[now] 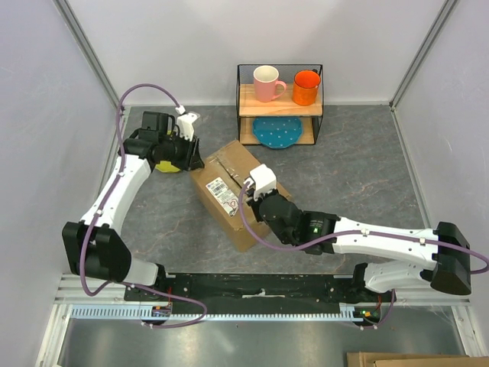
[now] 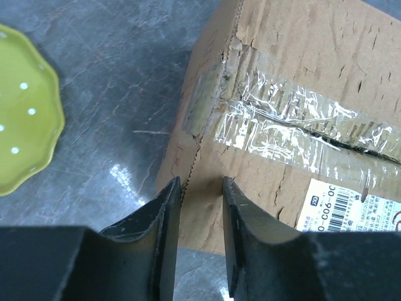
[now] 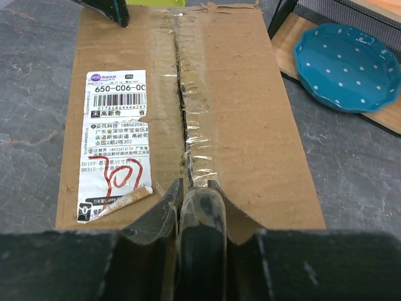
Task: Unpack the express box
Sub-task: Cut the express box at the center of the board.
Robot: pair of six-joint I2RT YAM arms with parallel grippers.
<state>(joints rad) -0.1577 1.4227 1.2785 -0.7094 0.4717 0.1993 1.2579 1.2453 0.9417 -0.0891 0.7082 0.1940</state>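
The express box [image 1: 263,172] is a brown carton lying in the middle of the table, with a white label [image 1: 222,193] marked in red. My right gripper [image 1: 256,187] is over its near end, shut on a dark rounded cutter [image 3: 200,219] whose thin tip sits in the taped seam [image 3: 185,113]. The tape is split along the seam. My left gripper [image 1: 191,157] is at the box's far left corner, fingers a little apart, with the box edge [image 2: 200,207] showing between them. One of its fingertips [image 3: 106,9] shows in the right wrist view.
A yellow-green dotted plate [image 2: 19,106] lies on the table just left of the box. A wire shelf rack [image 1: 320,107] at the back holds a pink mug [image 1: 267,82], an orange mug [image 1: 306,86] and a blue dotted plate [image 3: 348,66].
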